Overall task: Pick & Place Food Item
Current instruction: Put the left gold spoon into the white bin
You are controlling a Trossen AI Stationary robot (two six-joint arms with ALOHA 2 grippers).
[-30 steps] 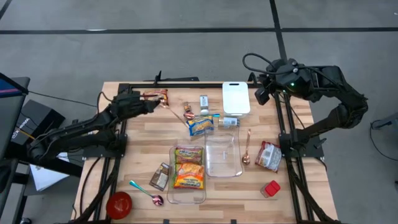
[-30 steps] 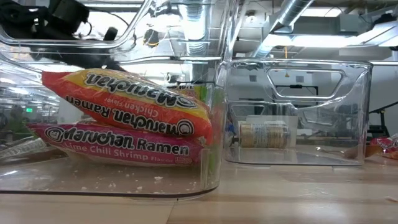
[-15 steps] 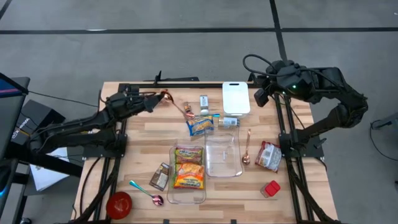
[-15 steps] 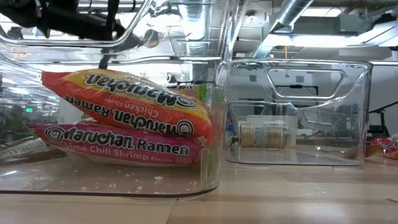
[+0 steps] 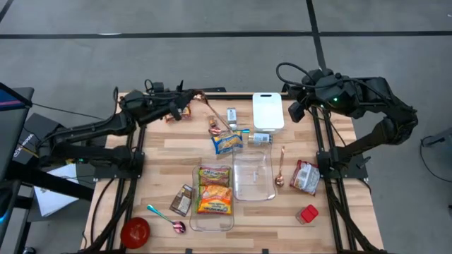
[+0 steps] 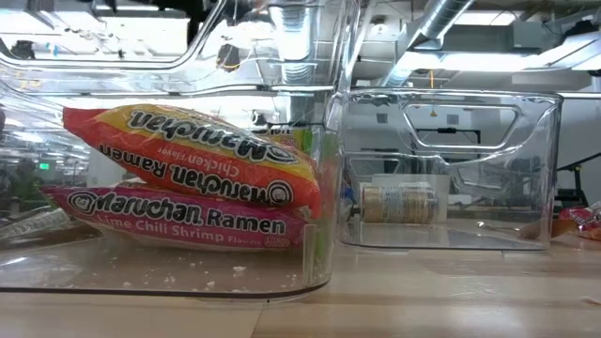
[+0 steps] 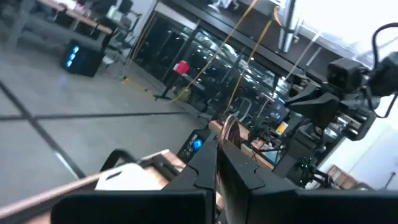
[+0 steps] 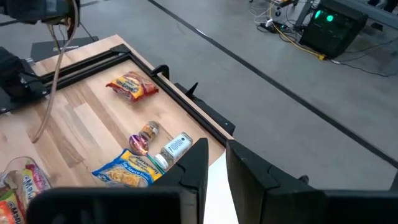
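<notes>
One-armed working only: pinching a thin copper utensil (image 5: 212,111) in the left gripper (image 5: 188,99), with the jaws closed flat on its upper end and the rest of it slanting away below and ahead of them. Not yet gripping any food. Taking the red-orange snack packet (image 8: 132,86), lying flat on the wood just beneath and beside those jaws, as the likeliest food item; noting a yellow-and-blue packet (image 5: 227,142) farther out, beyond the free end of the utensil. Judging the packet light, soft and crinkly, with slick film likely to slide or buckle under a shallow pinch and contents possibly brittle. Advising a pinch across a sealed end or a short edge, squeezing gently and lifting straight up rather than dragging. Needing first to set the utensil down, since no room is left between the jaws. Parking the right gripper (image 5: 295,111) by the white board (image 5: 268,111), well apart from the packet, jaws parted a little and holding nothing.
</notes>
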